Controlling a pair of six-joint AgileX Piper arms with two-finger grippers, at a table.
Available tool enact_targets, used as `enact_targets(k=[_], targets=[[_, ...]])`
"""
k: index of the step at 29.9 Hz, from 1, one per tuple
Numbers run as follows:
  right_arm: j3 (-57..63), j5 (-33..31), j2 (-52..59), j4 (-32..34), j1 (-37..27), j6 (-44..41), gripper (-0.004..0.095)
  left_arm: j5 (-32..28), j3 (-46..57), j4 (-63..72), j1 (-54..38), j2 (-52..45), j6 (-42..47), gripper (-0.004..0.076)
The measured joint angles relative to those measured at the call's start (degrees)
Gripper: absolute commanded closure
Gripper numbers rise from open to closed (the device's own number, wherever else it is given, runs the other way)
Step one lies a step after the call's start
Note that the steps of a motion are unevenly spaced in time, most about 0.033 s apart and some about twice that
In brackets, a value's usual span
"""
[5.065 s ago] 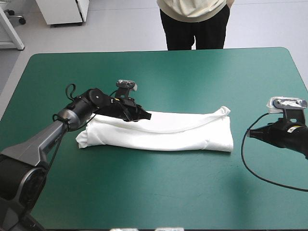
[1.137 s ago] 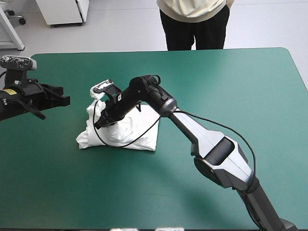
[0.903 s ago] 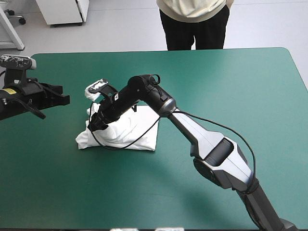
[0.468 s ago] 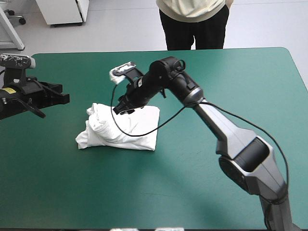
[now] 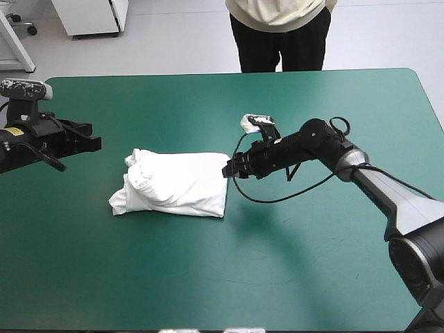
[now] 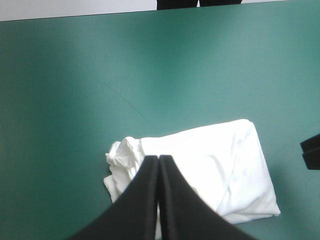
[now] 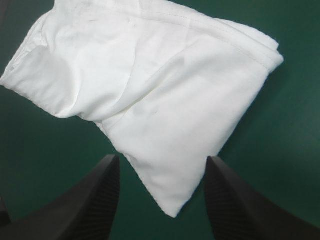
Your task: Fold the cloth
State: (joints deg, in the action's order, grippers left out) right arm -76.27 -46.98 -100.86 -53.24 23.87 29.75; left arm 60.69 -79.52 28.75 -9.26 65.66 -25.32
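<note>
Folding is still under way: the T-shirt (image 5: pixel 177 184) is seen bundled left of centre; left fingers (image 6: pixel 145 200) are clenched empty, right fingers (image 7: pixel 95 200) parted.

T-shirt (image 5: pixel 173 186) plain white; table cover (image 5: pixel 229 277) teal-green; fingers (image 7: pixel 95 205) black

R end effector (image 7: pixel 161 165) spread wide; folded white T-shirt (image 7: pixel 150 85) just ahead on teal-green bench (image 7: pixel 285 150), one corner btwn black fingers (image 7: pixel 97 200).

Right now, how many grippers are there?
2: the left gripper, shut, near the left edge of the table, apart from the T-shirt; the right gripper, open, just off the T-shirt's right edge.
</note>
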Motion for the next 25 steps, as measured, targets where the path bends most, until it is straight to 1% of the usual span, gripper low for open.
enact_targets(k=[1,3,6,11,15,17,18,19,20,21,22,23,25], targets=[[1.2,0.8,-0.4,-2.8,-0.1,1.8,0.0366,0.2,0.0,0.1,0.0,0.0,0.0,0.0733],[2.5,1.9,-2.0,-6.5,-0.1,5.3,0.0366,0.4,0.0,0.3,0.0,0.0,0.0,0.0733],[2.7,2.9,-5.6,-10.4,-0.1,8.9,0.0368,0.6,0.0,0.3,0.0,0.0,0.0,0.0733],[2.7,3.7,-10.2,-13.6,-0.1,11.5,0.0377,0.8,0.0,0.3,0.0,0.0,0.0,0.0733],[2.7,4.0,-12.0,-16.3,-0.1,12.4,0.0433,0.9,0.0,0.4,0.0,0.0,0.0,0.0733],[2.7,4.0,-12.7,-18.5,-0.1,13.8,0.0499,0.9,0.0,0.4,0.0,0.0,0.0,0.0733],[2.7,4.0,-13.0,-19.7,-0.1,14.6,0.0551,0.9,0.0,0.4,0.0,0.0,0.0,0.0733],[2.7,3.9,-13.3,-20.7,-0.1,15.5,0.0623,0.9,0.0,0.4,0.0,0.0,0.0,0.0733],[2.7,3.7,-13.6,-21.4,-0.1,16.2,0.0722,0.9,0.0,0.5,0.0,0.0,0.0,0.0733],[2.7,3.6,-13.8,-21.8,-0.1,16.8,0.0846,0.9,0.0,0.6,0.0,0.0,0.0,0.0733],[2.7,3.4,-13.9,-21.9,-0.1,17.4,0.093,0.9,0.0,0.6,0.0,0.0,0.0,0.0733],[2.7,3.4,-13.9,-21.7,-0.1,17.6,0.0904,0.9,0.0,0.6,0.0,0.0,0.0,0.0733],[2.6,3.4,-13.9,-21.6,-0.1,17.8,0.0904,0.9,0.0,0.6,0.0,0.0,0.0,0.0733]])
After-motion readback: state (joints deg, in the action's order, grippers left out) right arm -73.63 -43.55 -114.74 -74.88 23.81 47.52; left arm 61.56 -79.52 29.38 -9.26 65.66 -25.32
